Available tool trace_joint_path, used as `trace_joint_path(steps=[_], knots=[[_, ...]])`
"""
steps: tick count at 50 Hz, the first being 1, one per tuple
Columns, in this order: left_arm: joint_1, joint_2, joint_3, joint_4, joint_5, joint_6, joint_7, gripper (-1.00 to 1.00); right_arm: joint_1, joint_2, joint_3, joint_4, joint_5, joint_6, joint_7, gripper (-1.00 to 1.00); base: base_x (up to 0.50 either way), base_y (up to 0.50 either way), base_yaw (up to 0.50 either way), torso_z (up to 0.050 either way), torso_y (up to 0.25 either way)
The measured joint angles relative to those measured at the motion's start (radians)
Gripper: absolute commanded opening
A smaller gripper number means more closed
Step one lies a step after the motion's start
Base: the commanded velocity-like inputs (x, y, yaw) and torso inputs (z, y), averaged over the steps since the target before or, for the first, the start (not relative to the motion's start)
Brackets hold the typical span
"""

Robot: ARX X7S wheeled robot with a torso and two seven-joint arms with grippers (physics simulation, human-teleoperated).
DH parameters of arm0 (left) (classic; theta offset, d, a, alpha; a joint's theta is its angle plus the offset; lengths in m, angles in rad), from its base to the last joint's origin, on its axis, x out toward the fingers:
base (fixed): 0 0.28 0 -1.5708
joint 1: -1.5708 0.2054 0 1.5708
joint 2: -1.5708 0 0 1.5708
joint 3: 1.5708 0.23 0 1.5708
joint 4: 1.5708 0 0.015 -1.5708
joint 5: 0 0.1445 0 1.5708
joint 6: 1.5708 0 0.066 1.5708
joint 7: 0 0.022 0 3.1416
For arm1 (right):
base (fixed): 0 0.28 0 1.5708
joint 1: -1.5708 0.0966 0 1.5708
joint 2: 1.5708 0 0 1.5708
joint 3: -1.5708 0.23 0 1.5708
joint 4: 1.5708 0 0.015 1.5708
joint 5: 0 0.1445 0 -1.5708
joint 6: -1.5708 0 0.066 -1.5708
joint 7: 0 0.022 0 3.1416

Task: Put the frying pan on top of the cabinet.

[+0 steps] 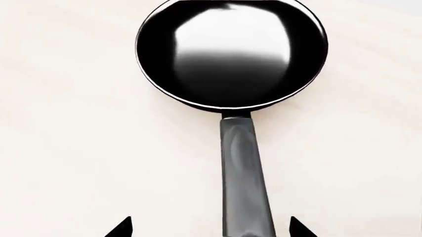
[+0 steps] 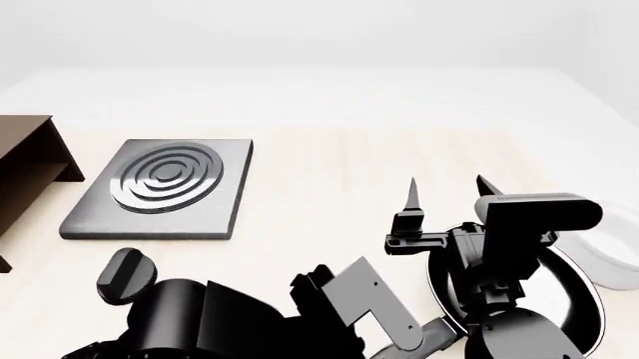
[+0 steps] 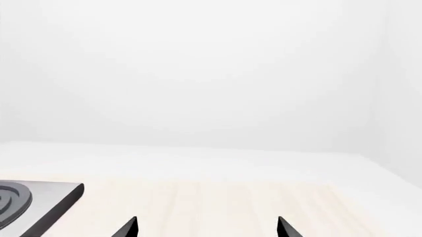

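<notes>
The glossy black frying pan (image 1: 231, 52) lies flat on the pale wooden table, its long grey handle (image 1: 245, 177) running back toward my left gripper (image 1: 209, 228). That gripper is open; the handle's end sits between its fingertips, closer to one, and touches neither. In the head view the frying pan (image 2: 574, 299) lies at the lower right, mostly hidden behind my right arm. My right gripper (image 2: 450, 193) is open and empty above it, fingers pointing away over the table (image 3: 207, 228). The dark brown cabinet (image 2: 25, 161) stands at the far left edge.
A grey square stove plate (image 2: 160, 187) with concentric rings lies just right of the cabinet; its corner shows in the right wrist view (image 3: 33, 202). A small black knob (image 2: 125, 273) sits in front of it. A white bowl (image 2: 617, 254) touches the frame's right edge.
</notes>
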Motion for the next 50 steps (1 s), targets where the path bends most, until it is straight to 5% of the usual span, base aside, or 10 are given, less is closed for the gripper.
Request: trace_joint_path(steps=[50], knots=[[0.049,0.052,0.141,-0.237,0.122,0.137,0.233,1.00,0.002,0.017,-0.013,0.000,0.023,-0.012,0.020,1.00,0.00,0.00,0.00,0.000,0.000]])
